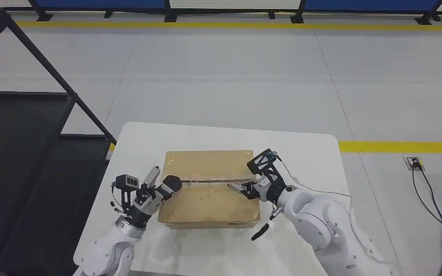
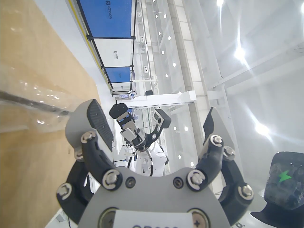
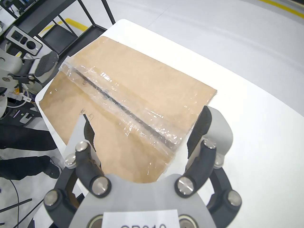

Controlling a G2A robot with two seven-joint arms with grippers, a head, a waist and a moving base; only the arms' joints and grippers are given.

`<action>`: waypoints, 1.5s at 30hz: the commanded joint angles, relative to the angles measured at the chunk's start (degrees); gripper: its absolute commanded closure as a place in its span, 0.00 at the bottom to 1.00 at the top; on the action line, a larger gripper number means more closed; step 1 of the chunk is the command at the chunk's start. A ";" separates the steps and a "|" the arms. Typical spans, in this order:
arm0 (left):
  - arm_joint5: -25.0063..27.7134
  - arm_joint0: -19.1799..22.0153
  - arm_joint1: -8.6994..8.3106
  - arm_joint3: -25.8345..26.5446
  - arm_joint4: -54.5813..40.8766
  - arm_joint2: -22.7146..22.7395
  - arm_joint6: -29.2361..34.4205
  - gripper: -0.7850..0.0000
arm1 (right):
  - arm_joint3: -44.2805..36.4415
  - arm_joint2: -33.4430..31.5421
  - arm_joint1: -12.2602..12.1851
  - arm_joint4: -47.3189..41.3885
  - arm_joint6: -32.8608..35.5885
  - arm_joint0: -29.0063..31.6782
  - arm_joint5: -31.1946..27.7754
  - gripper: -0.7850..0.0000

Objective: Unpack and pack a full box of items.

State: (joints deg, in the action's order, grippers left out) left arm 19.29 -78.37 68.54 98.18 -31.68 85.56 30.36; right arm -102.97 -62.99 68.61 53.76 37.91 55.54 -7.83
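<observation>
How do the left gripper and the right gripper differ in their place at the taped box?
The left gripper is at the box's left end; the right gripper is at its right end. The right gripper is centred over the end of the tape; the left gripper has one finger by the tape, the other off the box. Both are open and hold nothing.

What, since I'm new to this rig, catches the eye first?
A shut brown box sits in the middle of the table, with clear tape along its top seam. The left gripper and the right gripper, both open, are at opposite ends of that seam.
</observation>
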 commanded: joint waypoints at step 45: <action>6.06 -10.94 -0.51 3.87 -8.63 15.89 3.12 0.00 | 29.65 6.32 5.04 -57.94 14.29 -18.22 7.22 0.00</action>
State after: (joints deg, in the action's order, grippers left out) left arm 25.25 -89.21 68.02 102.02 -40.26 101.36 33.44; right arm -73.42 -57.13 73.47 -3.91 52.89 37.45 -0.81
